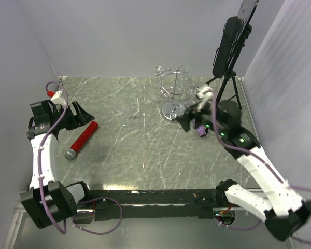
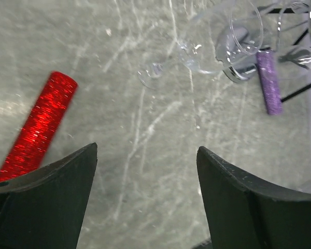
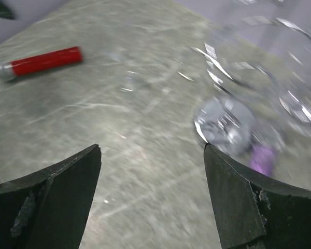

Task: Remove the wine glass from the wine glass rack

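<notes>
The rack (image 1: 173, 89) stands at the back of the desk, just right of the middle. A wine glass (image 1: 192, 90) seems to hang from its wire loops on the side facing the right pincer (image 1: 186, 120), though clear glass against chrome is hard to read and I cannot tell exactly how it sits. That pincer is higher than the rack's shiny base, its jaws wide with nothing between them. The left pincer (image 2: 147, 150) is also wide and empty, well apart from the rack and near a red tube (image 1: 83, 139). Another glass (image 2: 189, 52) appears to lie on its side on the desk, left of the rack.

The rack looks light and small-footed, so a sideways pull before the glass's foot clears its loop would likely tip it over. Squeezing the thin bowl too hard could crack it, while too loose a hold would let the smooth glass slip. The arm could also knock the purple roll (image 1: 202, 131) just beside it.
</notes>
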### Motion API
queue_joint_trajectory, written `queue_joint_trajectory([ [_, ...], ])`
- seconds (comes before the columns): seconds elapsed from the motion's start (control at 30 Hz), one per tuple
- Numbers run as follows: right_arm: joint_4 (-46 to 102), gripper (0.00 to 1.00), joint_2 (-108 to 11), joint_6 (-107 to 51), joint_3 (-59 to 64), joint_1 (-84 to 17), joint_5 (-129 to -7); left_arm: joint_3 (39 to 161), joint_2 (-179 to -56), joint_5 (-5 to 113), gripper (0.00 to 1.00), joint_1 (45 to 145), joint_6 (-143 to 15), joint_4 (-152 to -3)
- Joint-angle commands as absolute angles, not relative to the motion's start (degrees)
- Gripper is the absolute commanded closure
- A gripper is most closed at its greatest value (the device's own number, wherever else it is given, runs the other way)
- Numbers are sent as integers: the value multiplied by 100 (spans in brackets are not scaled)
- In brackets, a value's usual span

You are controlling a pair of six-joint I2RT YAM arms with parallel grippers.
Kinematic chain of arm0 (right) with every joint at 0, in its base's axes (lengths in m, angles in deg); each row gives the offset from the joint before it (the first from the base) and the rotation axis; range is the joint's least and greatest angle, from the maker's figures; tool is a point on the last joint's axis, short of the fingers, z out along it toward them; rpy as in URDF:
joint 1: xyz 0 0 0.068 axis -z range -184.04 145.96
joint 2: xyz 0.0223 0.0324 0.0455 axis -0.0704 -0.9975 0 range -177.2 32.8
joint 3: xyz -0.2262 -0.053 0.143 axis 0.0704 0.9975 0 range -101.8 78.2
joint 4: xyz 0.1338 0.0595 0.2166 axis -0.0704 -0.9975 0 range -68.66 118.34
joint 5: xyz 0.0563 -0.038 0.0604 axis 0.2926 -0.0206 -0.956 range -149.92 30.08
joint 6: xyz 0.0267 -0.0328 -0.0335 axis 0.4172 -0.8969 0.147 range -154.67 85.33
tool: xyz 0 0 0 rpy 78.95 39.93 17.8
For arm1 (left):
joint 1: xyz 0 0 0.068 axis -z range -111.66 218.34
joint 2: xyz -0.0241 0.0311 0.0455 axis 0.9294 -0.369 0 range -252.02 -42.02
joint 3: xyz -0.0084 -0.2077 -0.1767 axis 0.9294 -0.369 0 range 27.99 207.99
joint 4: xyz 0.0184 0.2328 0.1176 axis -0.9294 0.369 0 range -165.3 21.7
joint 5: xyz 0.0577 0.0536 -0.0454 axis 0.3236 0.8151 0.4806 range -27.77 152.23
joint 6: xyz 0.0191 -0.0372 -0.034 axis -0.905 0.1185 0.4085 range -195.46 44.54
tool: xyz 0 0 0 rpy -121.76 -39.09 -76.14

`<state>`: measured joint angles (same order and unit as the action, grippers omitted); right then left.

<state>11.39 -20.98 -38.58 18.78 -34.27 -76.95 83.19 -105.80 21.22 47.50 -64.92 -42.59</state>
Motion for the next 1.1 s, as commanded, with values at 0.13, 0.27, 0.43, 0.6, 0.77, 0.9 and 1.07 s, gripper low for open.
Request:
queue_joint_trajectory([
  [0.13, 1137, 11, -720, -3679, 3169, -1917, -7582, 8354, -10222, 2576, 21, 5103, -7053, -4937],
  [0.27, 1261, 7, -657, -2951, 3381, -1004, -8073, 8757, -10248, 2602, 21, 5199, -7160, -5086],
  [0.43, 804, 1, -886, -2649, 3363, -88, -9110, 9372, -10213, 2655, 21, 5357, -7160, -5753],
  [0.6, 383, 0, -1009, -3159, 3110, 18, -9516, 9943, -10476, 2926, 17, 5752, -7159, -6185],
  [0.77, 40, 0, -1342, -2617, 2775, 1157, -9732, 11400, -11363, 3173, 0, 6078, -7396, -5440],
  [0.9, -539, 0, -1860, -2753, 2503, 2197, -10878, 11799, -11663, 3130, 0, 6096, -7301, -5779],
  [1.07, 115, 7, -1652, -4003, 2782, 2198, -11485, 11501, -11602, 3033, 0, 6105, -7054, -6089],
])
